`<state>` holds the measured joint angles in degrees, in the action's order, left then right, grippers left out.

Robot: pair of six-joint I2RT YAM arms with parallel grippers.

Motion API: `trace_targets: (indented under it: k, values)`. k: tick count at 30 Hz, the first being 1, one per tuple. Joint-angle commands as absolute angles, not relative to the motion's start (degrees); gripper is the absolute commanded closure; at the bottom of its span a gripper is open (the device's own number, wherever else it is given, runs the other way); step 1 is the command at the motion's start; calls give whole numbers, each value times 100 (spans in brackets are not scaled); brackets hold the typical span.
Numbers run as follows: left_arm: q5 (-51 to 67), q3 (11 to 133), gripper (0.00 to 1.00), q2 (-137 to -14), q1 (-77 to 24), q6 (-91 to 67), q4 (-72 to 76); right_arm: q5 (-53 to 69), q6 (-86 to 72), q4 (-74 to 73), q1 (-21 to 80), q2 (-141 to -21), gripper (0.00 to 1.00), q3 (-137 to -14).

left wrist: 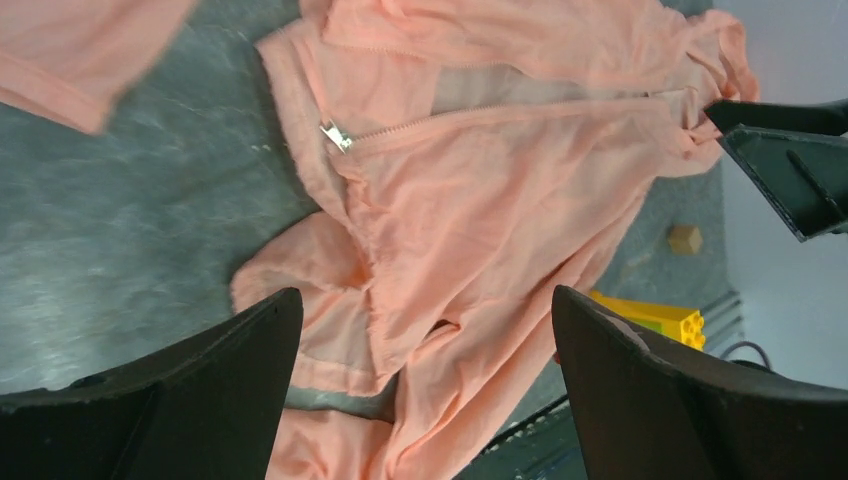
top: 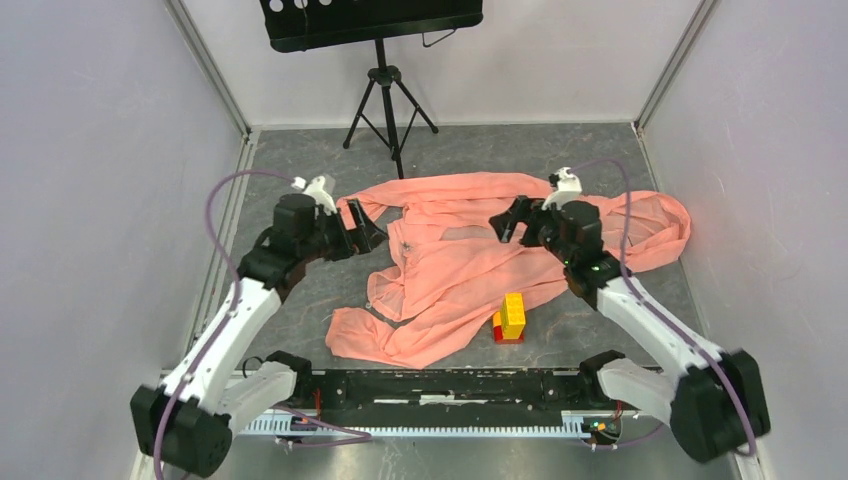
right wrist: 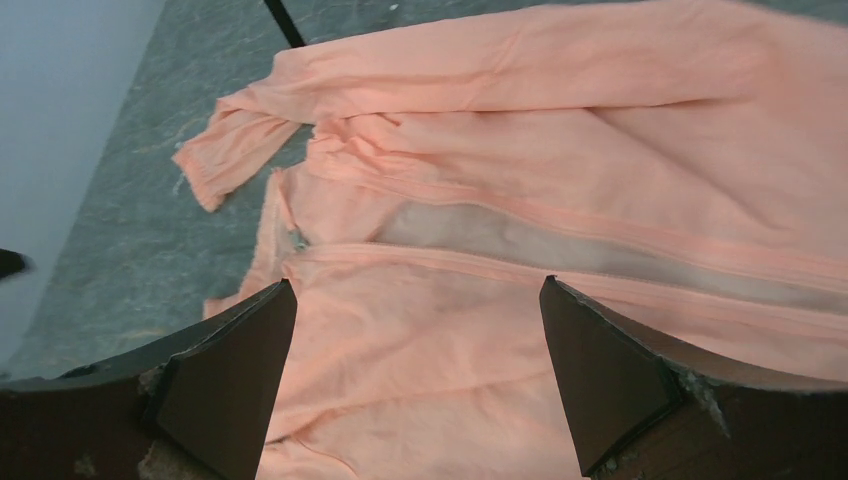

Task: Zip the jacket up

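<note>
Jacket [top: 480,250]: salmon-pink, thin, crumpled on table [top: 300,160]; front gaping, zip pull [left wrist: 336,136] at gap's end. My L gripper [top: 370,226] & R gripper [top: 506,221]: both spread, holding nothing.

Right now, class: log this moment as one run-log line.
left gripper: open, over jacket | right gripper: open, over jacket | zipper: open | slider: ungrasped

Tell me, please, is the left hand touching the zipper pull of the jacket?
Apart. In the left wrist view the open left hand sits clear of the zipper pull, which lies on the jacket farther ahead, fabric between them.
</note>
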<state>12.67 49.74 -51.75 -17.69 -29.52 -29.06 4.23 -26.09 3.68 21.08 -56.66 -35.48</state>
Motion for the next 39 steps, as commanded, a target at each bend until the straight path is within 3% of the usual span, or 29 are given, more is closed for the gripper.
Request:
trace_targets:
  k: [1,7,12,19,22,25,39]
  values:
    - [2387,4378,1,-5908,-1749,-4018,-1045,1202,-3796,2472,2254,-6797,1,-3643]
    - [1762,4667,15,-7418,-1790,-3746,-327,1590,-3642,3621,2432,-8804,15,-4474]
    - [1325,5191,23,-8671,-1836,-3444,462,1919,-2632,3249,2433,-9888,26,-5372]
    - [739,5919,27,-10009,-1917,-3141,1151,2015,-2373,3896,2397,-10236,31,-4908]
    - [779,6203,36,-10414,-1997,-2863,1139,2083,-2389,3969,2383,-10359,36,-4948]
    - [881,6359,44,-10630,-2069,-2646,1155,2279,-2499,4137,2381,-10496,41,-4948]
    - [889,6768,60,-11127,-2221,-2391,1064,2289,-2645,4482,2398,-10878,62,-4974]
